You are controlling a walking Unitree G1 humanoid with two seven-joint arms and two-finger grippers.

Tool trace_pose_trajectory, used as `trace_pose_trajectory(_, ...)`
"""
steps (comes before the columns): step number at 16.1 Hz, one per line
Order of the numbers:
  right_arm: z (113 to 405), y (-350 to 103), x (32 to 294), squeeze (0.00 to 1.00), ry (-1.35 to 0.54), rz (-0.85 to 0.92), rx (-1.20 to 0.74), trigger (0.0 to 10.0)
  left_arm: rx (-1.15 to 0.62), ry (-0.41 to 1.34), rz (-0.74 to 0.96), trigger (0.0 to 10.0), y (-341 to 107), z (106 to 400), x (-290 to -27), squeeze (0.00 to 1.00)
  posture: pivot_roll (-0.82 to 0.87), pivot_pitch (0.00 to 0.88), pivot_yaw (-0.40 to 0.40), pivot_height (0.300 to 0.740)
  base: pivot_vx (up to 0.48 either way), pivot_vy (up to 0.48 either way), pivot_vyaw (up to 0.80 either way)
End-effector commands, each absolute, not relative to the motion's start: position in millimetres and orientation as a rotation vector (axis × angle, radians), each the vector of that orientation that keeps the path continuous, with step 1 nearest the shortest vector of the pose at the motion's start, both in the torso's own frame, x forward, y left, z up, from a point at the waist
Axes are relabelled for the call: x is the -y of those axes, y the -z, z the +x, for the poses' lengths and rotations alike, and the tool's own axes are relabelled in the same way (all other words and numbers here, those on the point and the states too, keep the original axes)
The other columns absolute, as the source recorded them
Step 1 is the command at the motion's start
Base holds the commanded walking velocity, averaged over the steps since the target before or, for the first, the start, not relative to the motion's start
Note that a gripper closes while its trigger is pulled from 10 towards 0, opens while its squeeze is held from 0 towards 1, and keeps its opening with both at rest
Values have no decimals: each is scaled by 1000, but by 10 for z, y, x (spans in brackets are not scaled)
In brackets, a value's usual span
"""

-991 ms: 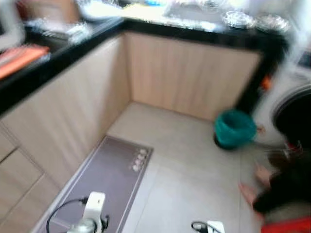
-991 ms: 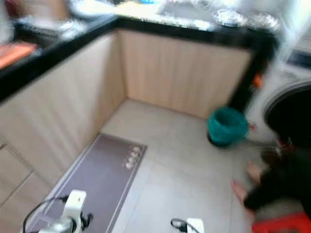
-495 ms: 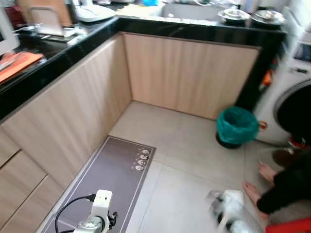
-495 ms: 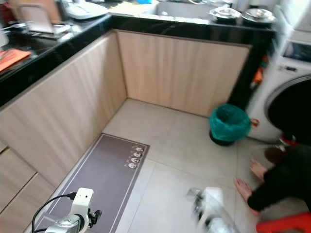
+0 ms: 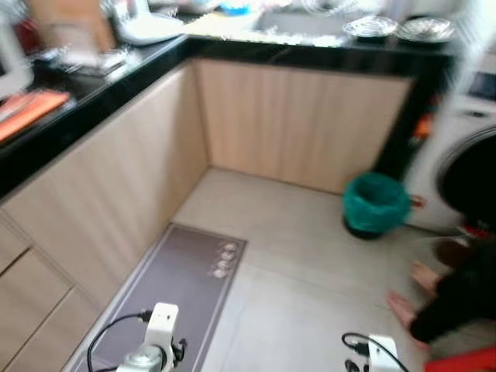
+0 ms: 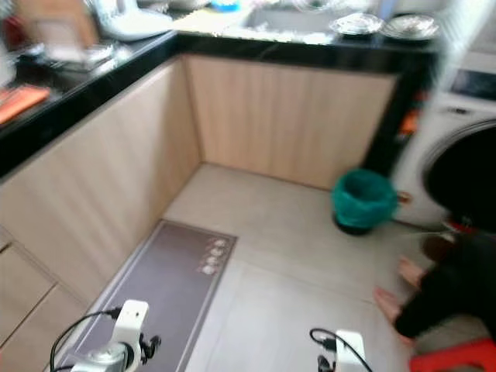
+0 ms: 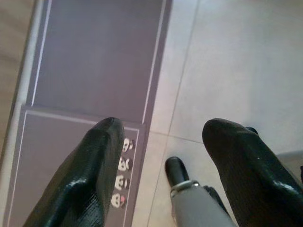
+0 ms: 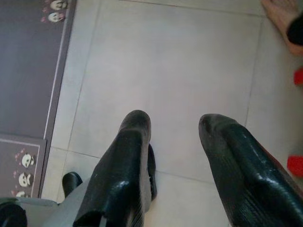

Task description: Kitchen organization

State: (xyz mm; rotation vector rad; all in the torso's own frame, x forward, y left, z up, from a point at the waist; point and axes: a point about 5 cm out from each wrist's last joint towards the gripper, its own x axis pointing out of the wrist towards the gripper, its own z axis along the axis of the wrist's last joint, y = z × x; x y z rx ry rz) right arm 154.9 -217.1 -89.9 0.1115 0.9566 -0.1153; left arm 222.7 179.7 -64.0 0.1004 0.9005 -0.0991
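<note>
Left wrist view looks straight down past the left gripper (image 7: 161, 170), whose two black fingers stand parted with nothing between them; right under them lies the grey floor mat (image 7: 94, 61) with its row of small cartoon faces, and beside it the pale tiled floor (image 7: 246, 61). The right gripper (image 8: 173, 170) is likewise spread wide and empty, hanging over bare tile, with the mat's edge off to its left and a person's bare foot (image 8: 284, 19) beyond its tips on the right. Both arms are low and moving, the left wrist (image 5: 155, 341) above the near end of the mat.

Farther ahead of the grippers, a green-lined waste bin (image 5: 376, 203) stands on the floor against the cabinet front, just beside a washing machine (image 5: 465, 155). A person (image 5: 457, 294) crouches on the right, near a red stool (image 6: 453, 360).

Well beyond and above both grippers runs the black countertop (image 5: 93, 93), wrapping the corner. On it are an orange item (image 5: 31, 108) on the left, a white appliance (image 5: 147, 27) towards the corner, and two metal dishes (image 5: 403, 29) at the far right; blur hides finer detail.

As for organizing, nothing seems begun: neither gripper holds anything, and the counter things are well out of reach. I judge the robot must first approach the counter.
</note>
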Motion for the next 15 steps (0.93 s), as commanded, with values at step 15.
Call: trace_pose_trajectory(15, 1341, 1003, 1883, 0, 79, 126, -957, 10000, -905, 117, 111, 10000, 641, 2230, -1775, 0, -65, 0, 38, 740, 272, 0, 0)
